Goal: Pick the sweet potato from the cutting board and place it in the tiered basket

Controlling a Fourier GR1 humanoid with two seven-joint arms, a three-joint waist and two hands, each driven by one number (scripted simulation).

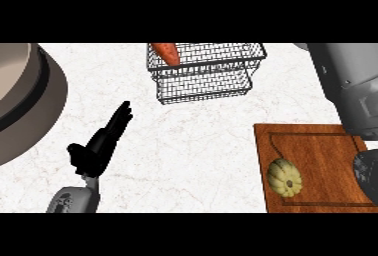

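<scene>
The orange sweet potato [165, 53] lies in the top tier of the black wire tiered basket [207, 75] at the back of the counter. The wooden cutting board [317, 155] sits at the right front. My left hand [96, 150] is open over the counter at the lower left, well short of the basket, with straight fingers pointing up and to the right. My right hand [367, 172] shows only as a dark shape at the right edge over the board, below its grey forearm [347, 85]. Neither hand touches the sweet potato.
A pale yellow ribbed squash [285, 178] rests on the board's front left part. A large round grey vessel [22, 95] fills the upper left corner. White marble counter [199, 145] stretches between the left hand, the basket and the board.
</scene>
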